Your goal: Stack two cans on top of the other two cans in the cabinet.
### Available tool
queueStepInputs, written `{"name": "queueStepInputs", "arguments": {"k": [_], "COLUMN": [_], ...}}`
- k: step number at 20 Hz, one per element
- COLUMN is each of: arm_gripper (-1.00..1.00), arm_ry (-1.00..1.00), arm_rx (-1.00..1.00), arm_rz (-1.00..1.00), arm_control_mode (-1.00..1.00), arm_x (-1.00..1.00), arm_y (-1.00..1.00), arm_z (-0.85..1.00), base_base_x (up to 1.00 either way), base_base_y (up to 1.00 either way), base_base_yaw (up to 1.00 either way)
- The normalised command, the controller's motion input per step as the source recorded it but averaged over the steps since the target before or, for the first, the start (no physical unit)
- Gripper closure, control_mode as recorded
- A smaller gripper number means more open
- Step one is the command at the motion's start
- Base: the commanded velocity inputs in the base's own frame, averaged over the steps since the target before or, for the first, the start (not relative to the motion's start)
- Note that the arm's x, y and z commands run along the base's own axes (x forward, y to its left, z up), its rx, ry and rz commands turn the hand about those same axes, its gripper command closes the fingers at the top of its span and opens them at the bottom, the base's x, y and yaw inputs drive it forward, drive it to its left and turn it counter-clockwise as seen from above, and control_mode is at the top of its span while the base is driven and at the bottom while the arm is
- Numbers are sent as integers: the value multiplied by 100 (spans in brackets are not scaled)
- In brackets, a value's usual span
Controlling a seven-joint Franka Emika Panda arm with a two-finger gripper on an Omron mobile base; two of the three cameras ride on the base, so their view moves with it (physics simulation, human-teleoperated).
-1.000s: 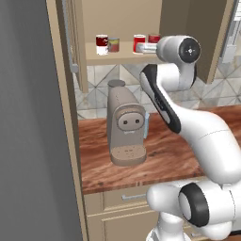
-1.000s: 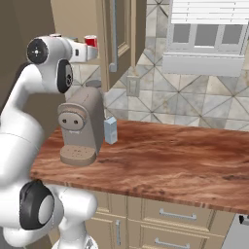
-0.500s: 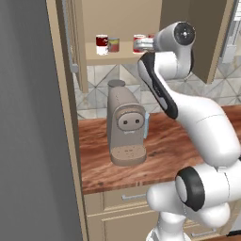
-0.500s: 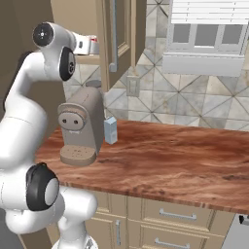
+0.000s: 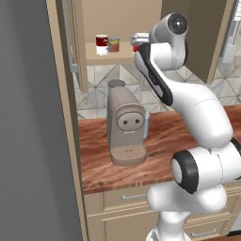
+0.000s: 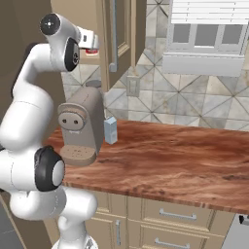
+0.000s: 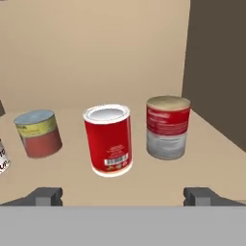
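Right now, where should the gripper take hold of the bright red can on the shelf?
Grip the bright red can around its middle, coming straight in from the front. It stands upright between the open fingertips, with clear gaps to the cans beside it.

Little legible text on cans (image 7: 109,139)

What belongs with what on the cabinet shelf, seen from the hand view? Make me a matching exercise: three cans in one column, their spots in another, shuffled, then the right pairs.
Things:
1. bright red can
2. can with the yellow-and-red label
3. can with the red upper band

Places in the hand view:
A. furthest right, nearest the dark side wall
B. middle, straight ahead of the open gripper
C. left of the other two

Pairs: 1-B, 2-C, 3-A
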Motion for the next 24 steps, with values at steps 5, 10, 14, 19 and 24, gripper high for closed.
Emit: {"name": "queueStepInputs", "arguments": {"k": [5, 10, 14, 19, 24], "arm_gripper": [-100, -100, -100, -100, -100], "arm_ry": [0, 0, 0, 0, -2], "arm_rx": [0, 0, 0, 0, 0], "arm_rz": [0, 0, 0, 0, 0], "arm_control_mode": [-100, -100, -100, -100, -100], "arm_x": [24, 26, 23, 24, 15], "arm_y": [5, 7, 7, 3, 4], "arm_z": [-16, -21, -10, 0, 0], "base_base_x": [0, 0, 0, 0, 0], "base_base_y": [0, 0, 0, 0, 0], "base_base_yaw": [0, 0, 0, 0, 0]}}
